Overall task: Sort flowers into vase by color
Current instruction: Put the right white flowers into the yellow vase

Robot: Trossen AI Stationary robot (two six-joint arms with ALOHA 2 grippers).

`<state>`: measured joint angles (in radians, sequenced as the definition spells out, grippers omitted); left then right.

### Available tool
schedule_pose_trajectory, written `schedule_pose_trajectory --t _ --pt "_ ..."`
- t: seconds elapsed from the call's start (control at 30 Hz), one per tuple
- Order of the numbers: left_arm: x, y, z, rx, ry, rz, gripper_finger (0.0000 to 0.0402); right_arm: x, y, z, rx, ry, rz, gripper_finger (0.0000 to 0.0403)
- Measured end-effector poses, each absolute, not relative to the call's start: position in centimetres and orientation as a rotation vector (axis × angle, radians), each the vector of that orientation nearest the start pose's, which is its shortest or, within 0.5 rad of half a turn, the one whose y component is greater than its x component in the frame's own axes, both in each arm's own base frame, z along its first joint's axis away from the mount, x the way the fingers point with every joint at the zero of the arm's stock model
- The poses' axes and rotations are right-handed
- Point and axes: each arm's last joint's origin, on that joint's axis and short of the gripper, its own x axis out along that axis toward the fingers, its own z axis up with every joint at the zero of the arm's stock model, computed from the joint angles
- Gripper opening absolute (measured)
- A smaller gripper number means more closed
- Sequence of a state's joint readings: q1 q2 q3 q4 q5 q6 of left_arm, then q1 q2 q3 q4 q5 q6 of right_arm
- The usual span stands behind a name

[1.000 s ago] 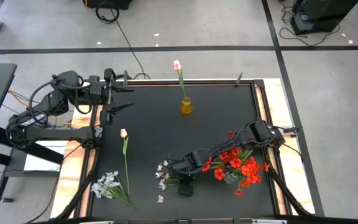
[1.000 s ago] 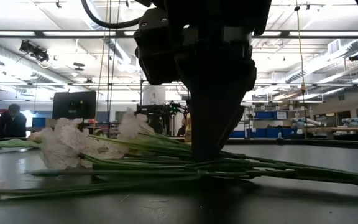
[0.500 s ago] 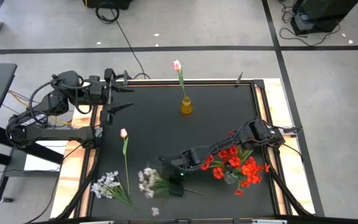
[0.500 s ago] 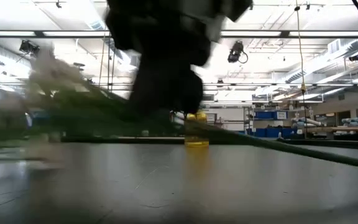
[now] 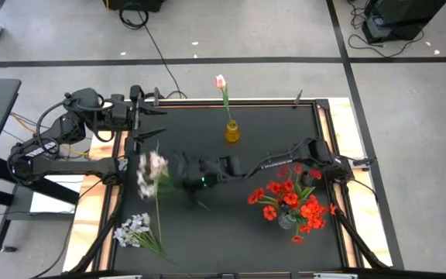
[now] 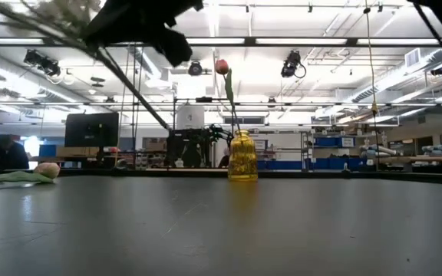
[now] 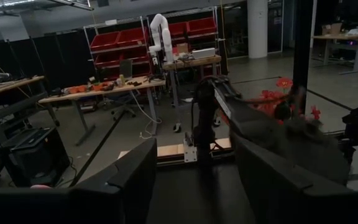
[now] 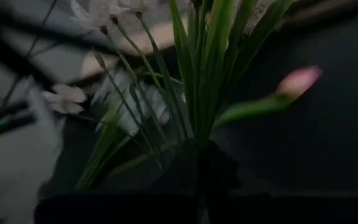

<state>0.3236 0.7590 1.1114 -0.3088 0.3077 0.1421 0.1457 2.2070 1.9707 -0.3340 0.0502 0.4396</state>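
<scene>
Right gripper [image 5: 183,172], reaching across the table from its right-hand side, clamped on the green stems of a white spray [image 5: 152,168] and carrying it clear of the table; in the right wrist view the stems [image 8: 199,93] run straight out from between the dark fingers, with the blossoms fanned beyond them. Long axis of the spray: in line with the forearm, blossoms leading, pointing toward the left arm's side of the table. Yellow vase [image 5: 231,132] lies behind and to one side of the gripper, toward the table's far edge, and already holds one upright pink tulip [image 5: 220,81]. A loose pink tulip [image 8: 298,81] lies on the table just below the carried spray, on the near side of the yellow vase. A second white spray [image 5: 133,230] lies near the table's near corner on the left arm's side, well apart from the yellow vase. Red flowers [image 5: 289,203] stand bunched in a vase on the right arm's side.

Left gripper [image 5: 147,114] waits at the table's far corner, level with the yellow vase, fingers spread and empty. It is the nearer arm to the loose tulip and the second spray. The carried spray's destination cannot be told.

No brand, label or writing can be read.
</scene>
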Motion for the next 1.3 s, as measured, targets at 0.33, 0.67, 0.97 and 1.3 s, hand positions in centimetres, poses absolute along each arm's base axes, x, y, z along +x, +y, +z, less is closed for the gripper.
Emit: schedule_pose_trajectory --t 0.33,0.67,0.97,1.3 --pt "12.9 3.4 43.0 0.155 -0.04 0.019 0.0224 50.9 -0.8 28.3 0.416 0.532 -0.169 0.0011" --pt "12.9 3.4 43.0 0.155 -0.04 0.019 0.0224 49.1 -4.4 32.2 0.153 0.459 -0.254 0.001" --pt "12.9 3.4 43.0 0.156 -0.04 0.019 0.0224 47.7 -9.3 34.6 0.135 0.329 -0.158 0.001" --pt "12.9 3.4 43.0 0.156 -0.04 0.019 0.0224 45.5 -12.6 32.7 0.155 0.154 0.309 0.0008"
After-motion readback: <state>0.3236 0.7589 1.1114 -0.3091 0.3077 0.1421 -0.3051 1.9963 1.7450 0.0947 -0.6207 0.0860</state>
